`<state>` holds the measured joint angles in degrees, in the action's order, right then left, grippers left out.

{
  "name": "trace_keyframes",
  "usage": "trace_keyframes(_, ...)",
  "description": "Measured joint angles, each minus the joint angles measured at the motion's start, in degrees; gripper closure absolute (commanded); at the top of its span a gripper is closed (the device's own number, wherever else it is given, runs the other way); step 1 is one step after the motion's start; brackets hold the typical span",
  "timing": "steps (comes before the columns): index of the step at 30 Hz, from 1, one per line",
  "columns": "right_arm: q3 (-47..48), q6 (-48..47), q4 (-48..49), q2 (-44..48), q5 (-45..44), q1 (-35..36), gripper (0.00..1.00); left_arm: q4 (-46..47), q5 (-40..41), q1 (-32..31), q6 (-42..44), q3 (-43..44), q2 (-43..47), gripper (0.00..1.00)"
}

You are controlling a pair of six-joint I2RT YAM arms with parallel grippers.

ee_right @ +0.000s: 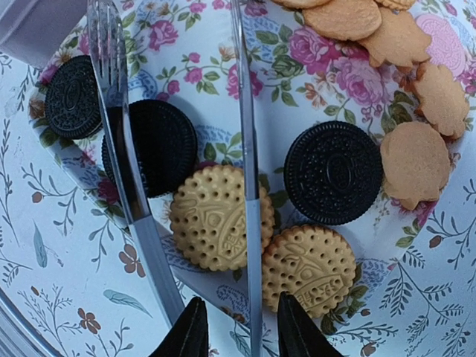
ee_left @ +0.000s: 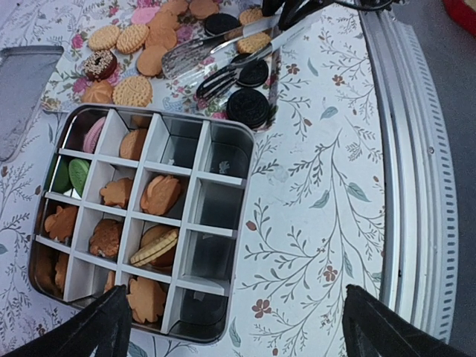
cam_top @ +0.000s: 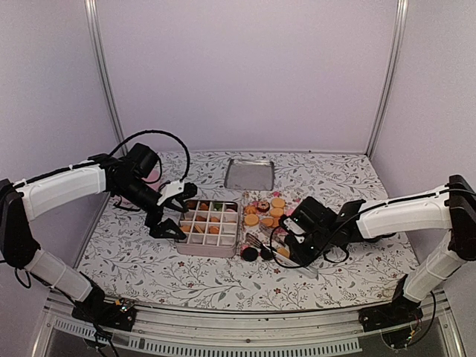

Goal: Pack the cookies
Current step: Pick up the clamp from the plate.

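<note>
We see most cookies (ee_right: 221, 217) lying flat, faces up, on the floral plate (ee_right: 201, 97). They're round, so no long axis to call. Under the R wrist cam: 3 black ones, 2 golden round w/ dotted rims, plain orange ones and a pink one further out. Black and golden faces carry embossed stamps, but the lettering is too small to read, so no brand legible.

The other cookies sit in the gridded tin (ee_left: 223, 178), just L of the plate: orange ones, 1 pink, 1 green, all in cells beyond the tin's empty near row. Most lie flat; one sandwich biscuit (ee_left: 155, 249) leans tilted on edge in its cell.

Tongs (ee_right: 245, 149): in the top cam their long axis runs from the R side toward the tin. The arms are spread over the black/golden group, w/ one golden and one black partly between them in the wrist view. We can't tell if the tips touch anything.

R jaws are closing around one arm of the tongs at the handle end, only partly closed. L jaws are wide open at the tin's L edge.

Metal tray (cam_top: 249, 174) lies flat on the bench (cam_top: 335, 275), just beyond tin and plate.
</note>
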<state>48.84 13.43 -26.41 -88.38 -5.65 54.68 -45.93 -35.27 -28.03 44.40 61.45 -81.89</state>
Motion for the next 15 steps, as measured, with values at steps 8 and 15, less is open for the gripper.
trace_keyframes(8, -0.87, -0.72, 1.03, -0.57, 0.0, 0.0, 0.98, -0.02, -0.02, -0.11, 0.0, 0.02, 0.0, 0.01)
trace_keyframes(15, 0.94, -1.68, -1.57, -0.9, -0.52, 0.0, 1.0, -1.57, 0.39, -0.92, 1.16, 0.42, 0.0, 0.01)
